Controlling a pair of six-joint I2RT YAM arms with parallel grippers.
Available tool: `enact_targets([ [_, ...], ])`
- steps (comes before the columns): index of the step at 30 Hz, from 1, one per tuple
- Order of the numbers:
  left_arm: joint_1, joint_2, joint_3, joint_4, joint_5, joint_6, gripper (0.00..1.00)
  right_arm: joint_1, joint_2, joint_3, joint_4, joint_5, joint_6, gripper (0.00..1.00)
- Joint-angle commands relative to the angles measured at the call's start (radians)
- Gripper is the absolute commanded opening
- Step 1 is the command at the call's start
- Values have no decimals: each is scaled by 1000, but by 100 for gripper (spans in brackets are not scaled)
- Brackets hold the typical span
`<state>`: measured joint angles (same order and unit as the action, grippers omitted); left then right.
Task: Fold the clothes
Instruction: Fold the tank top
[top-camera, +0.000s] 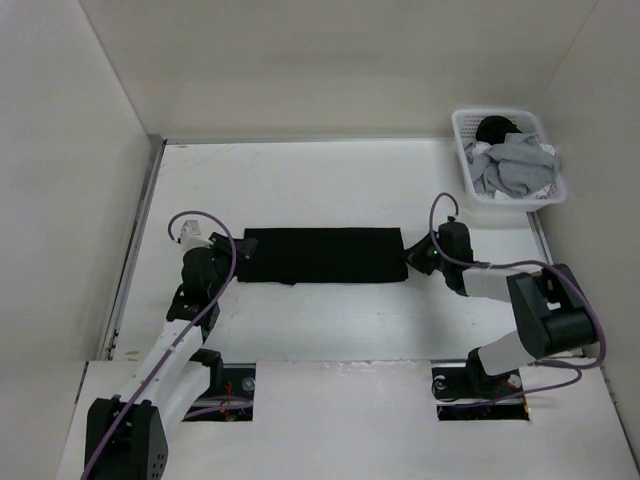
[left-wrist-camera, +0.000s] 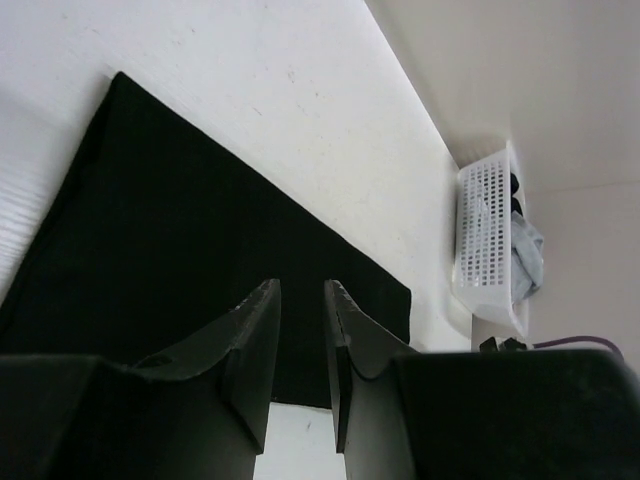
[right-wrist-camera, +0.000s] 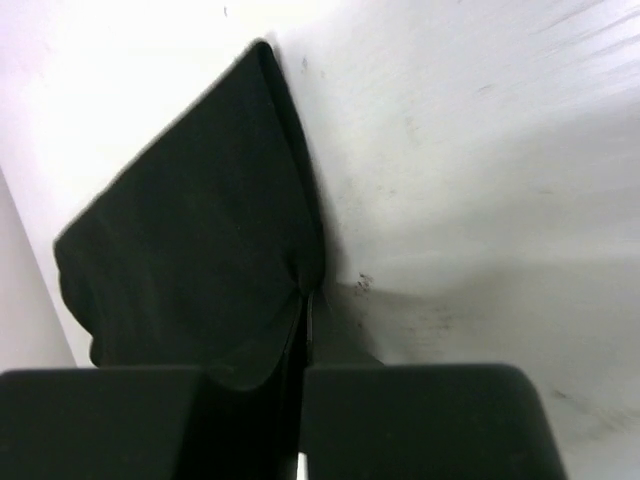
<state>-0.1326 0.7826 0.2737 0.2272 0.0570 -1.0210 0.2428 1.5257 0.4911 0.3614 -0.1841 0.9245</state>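
From above, the clothes (top-camera: 322, 255) lie as one long black rectangle, flat across the middle of the white surface (top-camera: 330, 190), with an arm at each short end. That view also gives you the white lattice basket (top-camera: 465, 130) at the far right corner, heaped with light grey garments (top-camera: 515, 165) and something dark behind them. The overhead view does not show how either hand is set.

Your left hand (top-camera: 243, 250) sits at the rectangle's left end. In its wrist view the left hand (left-wrist-camera: 300, 290) has its two dark fingers (left-wrist-camera: 262, 330) parted by a narrow gap. Through that gap you can see black cloth higher up and white surface lower down, with no fabric bunched between them. The clothes (left-wrist-camera: 180, 220) spread out ahead as a matte, seamless sheet with straight edges and a sharp far corner. The basket (left-wrist-camera: 480, 230) appears past that corner, its wall punched with small holes.

Your right hand (top-camera: 415, 258) meets the rectangle's right end. Its wrist view shows what the overhead view cannot: the right hand (right-wrist-camera: 305, 300) has its fingers pressed together, pinching the edge of the clothes (right-wrist-camera: 200, 230). There the fabric rises to the pinch, drapes over one finger and narrows to a point farther away. Beside it the surface (right-wrist-camera: 480, 180) is scuffed, with faint dark smudges.
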Motion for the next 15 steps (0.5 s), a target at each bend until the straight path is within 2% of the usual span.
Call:
enact_targets([
  [1, -49, 29, 41, 87, -32, -7, 23, -47, -114, -32, 65, 24, 14, 0],
  [6, -147, 75, 41, 136, -71, -16, 25, -55, -326, 12, -131, 87, -62, 0],
  [9, -190, 79, 41, 150, -86, -17, 28, 31, -389, 111, -269, 182, -137, 1],
  [12, -215, 72, 36, 150, -88, -22, 31, 136, -380, 226, -372, 268, -202, 1],
  [15, -219, 37, 22, 143, -88, -33, 34, 274, -296, 360, -447, 354, -257, 1],
])
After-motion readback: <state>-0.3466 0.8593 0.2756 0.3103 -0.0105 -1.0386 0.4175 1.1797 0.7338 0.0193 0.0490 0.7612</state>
